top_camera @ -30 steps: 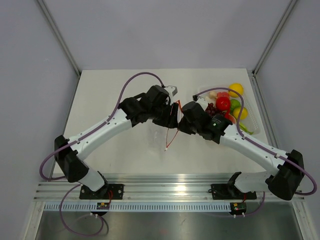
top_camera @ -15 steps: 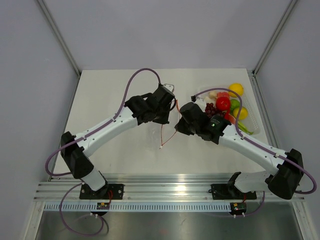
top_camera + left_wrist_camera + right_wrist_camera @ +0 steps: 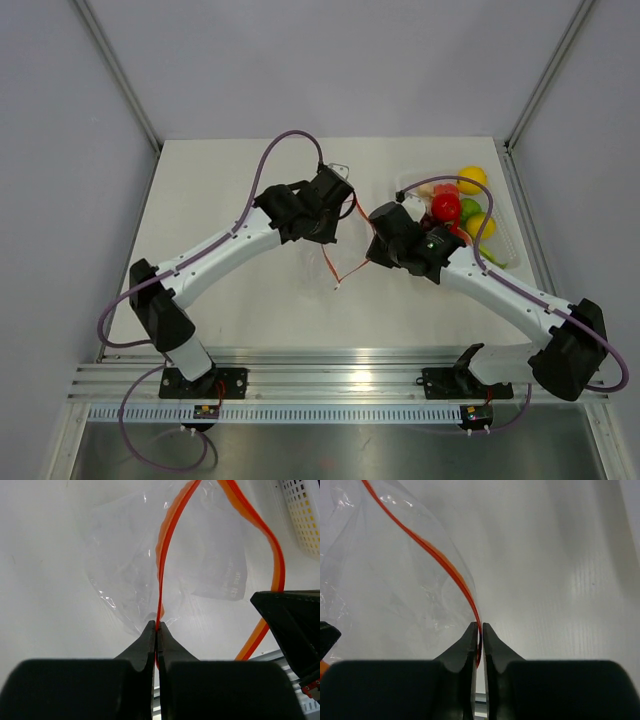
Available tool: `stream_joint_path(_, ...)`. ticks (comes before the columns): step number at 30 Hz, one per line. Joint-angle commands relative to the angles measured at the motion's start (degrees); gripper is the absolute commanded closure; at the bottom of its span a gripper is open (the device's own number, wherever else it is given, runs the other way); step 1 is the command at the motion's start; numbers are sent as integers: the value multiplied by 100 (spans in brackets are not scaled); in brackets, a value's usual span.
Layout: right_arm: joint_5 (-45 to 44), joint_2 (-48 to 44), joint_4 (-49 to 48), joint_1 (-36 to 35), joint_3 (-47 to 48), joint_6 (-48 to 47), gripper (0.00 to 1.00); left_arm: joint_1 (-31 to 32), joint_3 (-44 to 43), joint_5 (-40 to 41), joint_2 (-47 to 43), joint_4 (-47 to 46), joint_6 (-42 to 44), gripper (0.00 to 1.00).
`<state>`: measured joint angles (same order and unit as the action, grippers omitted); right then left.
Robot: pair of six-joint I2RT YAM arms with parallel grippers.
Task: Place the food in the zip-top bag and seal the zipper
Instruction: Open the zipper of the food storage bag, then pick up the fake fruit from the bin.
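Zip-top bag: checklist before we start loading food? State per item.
1. Left pincer grip on the zipper: ok, jaws shut on the strip.
2. Right pincer grip on the zipper: ok, jaws shut on the strip.
3. Zip-top bag mouth open: ok, the two strip halves spread apart in the left wrist view.
4. Bag free of contents: ok, only clear film shows.
5. Food ready to pick: ok, it is piled in the tray beside the right arm.
6. A free pincer to pick with: not ok, both are occupied on the zipper.
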<state>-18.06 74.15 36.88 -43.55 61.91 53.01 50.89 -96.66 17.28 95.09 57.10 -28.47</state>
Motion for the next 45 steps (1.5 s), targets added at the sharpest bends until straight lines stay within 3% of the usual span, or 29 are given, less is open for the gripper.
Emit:
stream_joint_path(1, -83, -76, 152, 109, 259, -414, 84, -1, -256, -216, 80, -286, 70, 100)
stream_joint_path(3, 48, -41, 327, 180, 496, -739, 71, -1, -423, -199, 194, -305, 34, 100)
stream_joint_path(4, 127, -50, 363, 241, 567, -983, 53, -1, -485, -172, 333, -296, 34, 100)
stream_joint_path(7, 277, -137, 583, 294, 831, -1415, 39, 8, -871, 29, 641, -139, 87, 100)
stream_joint_path(14, -240, -1015, 1004, 557, 928, -1838, 38, 8, -1557, 267, 1081, 117, 228, 100)
stream_joint_path(17, -146, -1104, 1084, 1250, 911, -2074, 36, 8, -1628, 206, 1100, 91, 289, 100)
stream_joint_path(19, 152, -1061, 979, 2015, 867, -2251, 27, 8, -1654, 197, 1117, 126, 342, 100)
stream_joint_path(22, 698, -606, 733, 2945, 884, -2567, 15, 8, -1680, 250, 1135, 143, 394, 100)
stream_joint_path(26, 1217, 46, 312, 3739, 1033, -2708, 9, 17, -1733, 241, 1196, 135, 430, 100)
stream_joint_path(38, 1314, 1760, -190, 4485, 1815, -3016, 2, 17, -2286, 338, 1732, 302, 597, 100)
stream_joint_path(45, 1543, 2647, -296, 4566, 2290, -3148, 1, 8, -2778, 285, 2040, 424, 694, 100)
